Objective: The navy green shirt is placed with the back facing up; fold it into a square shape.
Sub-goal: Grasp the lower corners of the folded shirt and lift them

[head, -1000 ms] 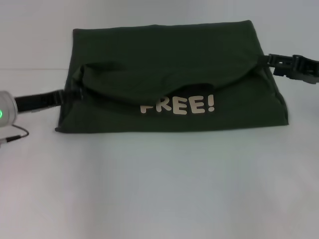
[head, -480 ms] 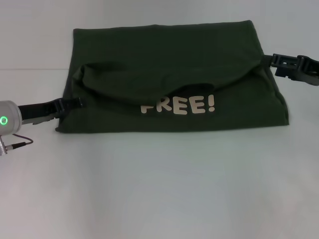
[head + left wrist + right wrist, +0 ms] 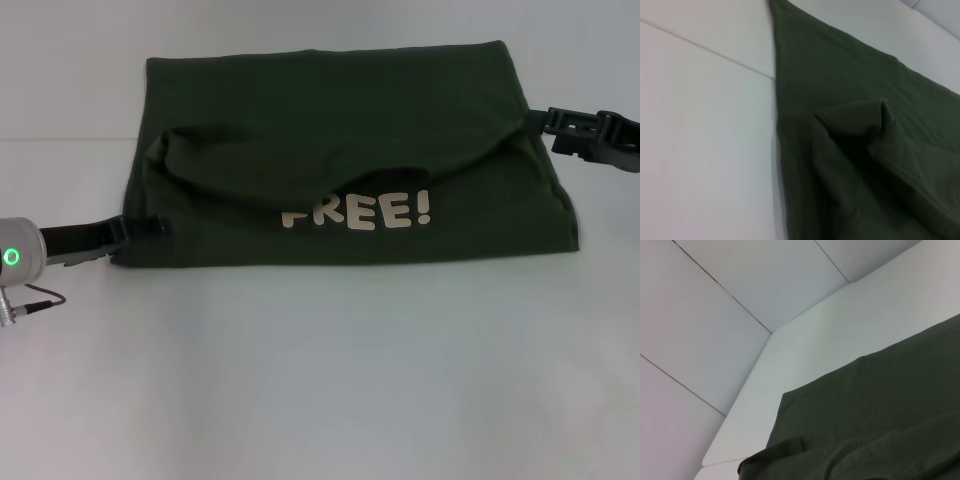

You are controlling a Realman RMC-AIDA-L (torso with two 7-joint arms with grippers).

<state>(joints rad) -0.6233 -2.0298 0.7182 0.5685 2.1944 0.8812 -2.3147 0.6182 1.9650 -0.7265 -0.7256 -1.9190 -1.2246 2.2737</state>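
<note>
While the head view is the one to start from, each label below keeps to a single camera.

Head view, shirt: the navy green shirt (image 3: 345, 160) lies on the white table (image 3: 320, 370) as a wide rectangle, its far part folded loosely toward the robot, sagging just above the cream "FREE!" lettering (image 3: 357, 212).

Head view, change: the left gripper (image 3: 140, 228) has slid out and toward the robot along the shirt's left edge, off the fold; the right gripper (image 3: 545, 122) has barely moved.

Head view, meaning: I judge this fold laid down and released, with another fold needed for a square.

Head view, jaws: left tips sit at the near-left corner, touching or just beside it; right tips sit at the right end of the fold. The left pair is not gripping cloth; whether it is parted, and whether the right pair is parted or gripping cloth, I cannot tell.

Left wrist view: shirt edge and a rumpled fold on the table; no fingers visible.

Right wrist view: flat shirt, folded corner, no fingers.
</note>
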